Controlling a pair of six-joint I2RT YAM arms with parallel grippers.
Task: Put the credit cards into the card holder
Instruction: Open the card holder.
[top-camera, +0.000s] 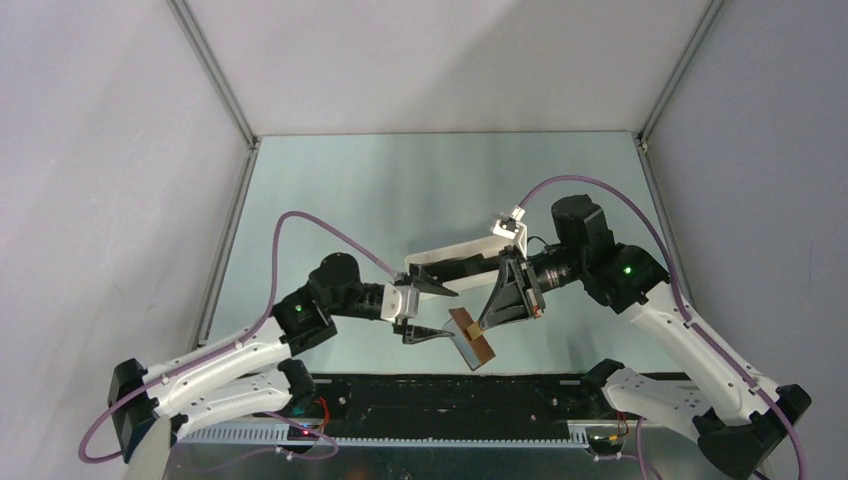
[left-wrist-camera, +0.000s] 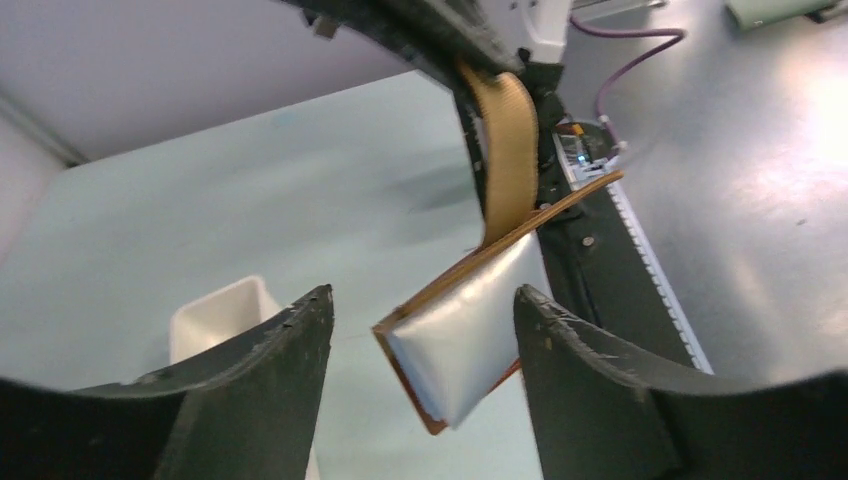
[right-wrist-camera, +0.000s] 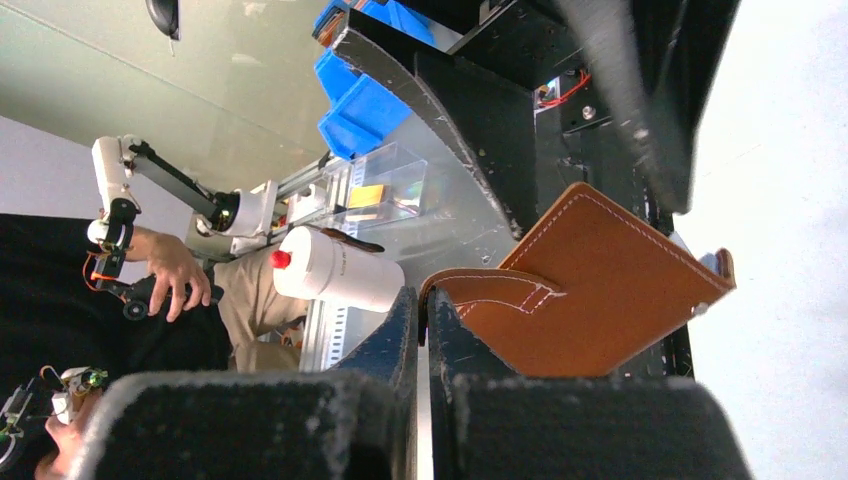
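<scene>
Reaching in from either side, both arms met above the front middle of the table (top-camera: 330, 200). The right gripper (top-camera: 480, 322) was clamped on the snap tab (right-wrist-camera: 500, 288) of the card holder (top-camera: 472, 342), which hung open and tilted in the air, clear of the tabletop. The left gripper (top-camera: 433, 312) pointed at it with its jaws apart. Its wrist view showed what the overhead one did not: the pale inner pocket faced that gripper, framed between the fingers (left-wrist-camera: 270, 380) and touching neither. The right wrist view showed only brown outer leather. A white tray (top-camera: 452, 250) lay just behind the grippers; its contents could not be made out.
</scene>
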